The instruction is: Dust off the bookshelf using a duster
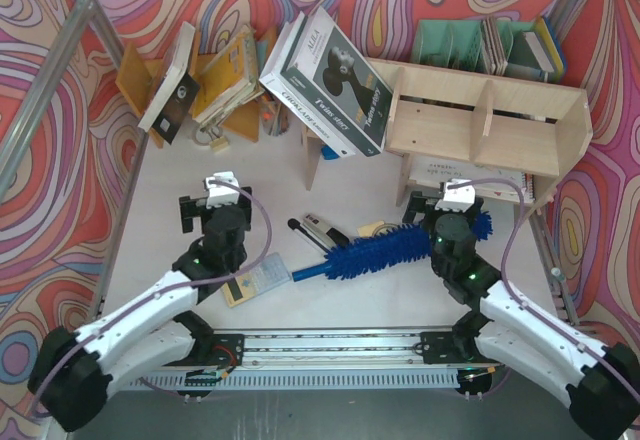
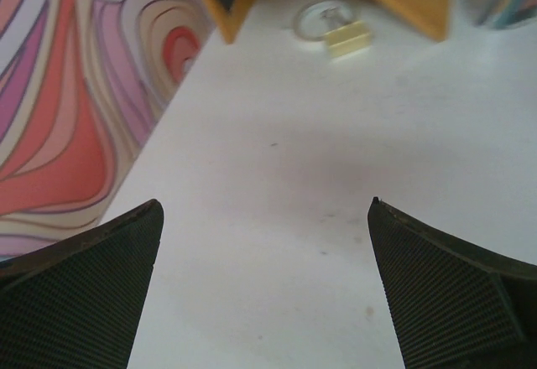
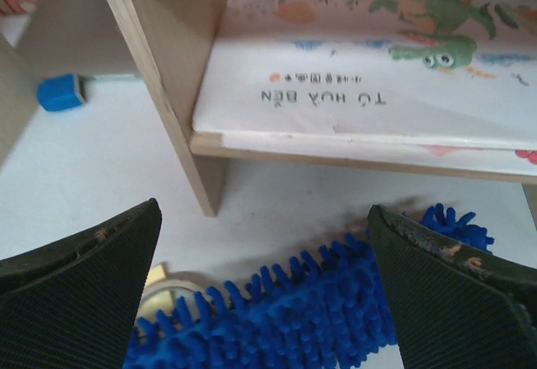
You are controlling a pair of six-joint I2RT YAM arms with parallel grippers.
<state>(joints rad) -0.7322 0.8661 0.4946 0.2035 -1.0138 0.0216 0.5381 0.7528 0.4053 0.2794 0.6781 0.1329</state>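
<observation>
Closest in: black ribbed fingers (image 3: 101, 285) of right gripper (image 3: 264, 205), spread wide, nothing clamped. Directly under that gap: duster (image 3: 285, 319), fluffy blue head flat on the table (image 3: 92, 168), running from below the left finger across to the right finger. Contact with the pads: cannot tell. Round pale rim (image 3: 168, 289) poking out from under the fluff by the left finger, identity unclear. Just ahead of the fingertips: bookshelf (image 3: 168, 75), upright panel ahead-left, low shelf board ahead-right with a picture book (image 3: 361, 92) lying flat on it. Small blue block (image 3: 59, 92) further ahead-left, past the panel, on the table.

From overhead: right gripper (image 1: 455, 200) parked above the tip end of the duster (image 1: 385, 252). Head slanting away to its left, dark blue handle (image 1: 308, 272) at the far end, pointing toward the left arm. Bookshelf (image 1: 480, 120) right in front of the fingertips.

Left gripper (image 2: 264, 201): also wide open, empty, over bare table (image 2: 277, 243). Binder clip (image 2: 346, 38) and a white ring (image 2: 304, 23) well ahead, near the foot of an orange-brown rack (image 2: 411, 0). Duster well off to its right, no contact. Black-handled tool (image 1: 320, 230) between the two grippers, just beside the duster head.
</observation>
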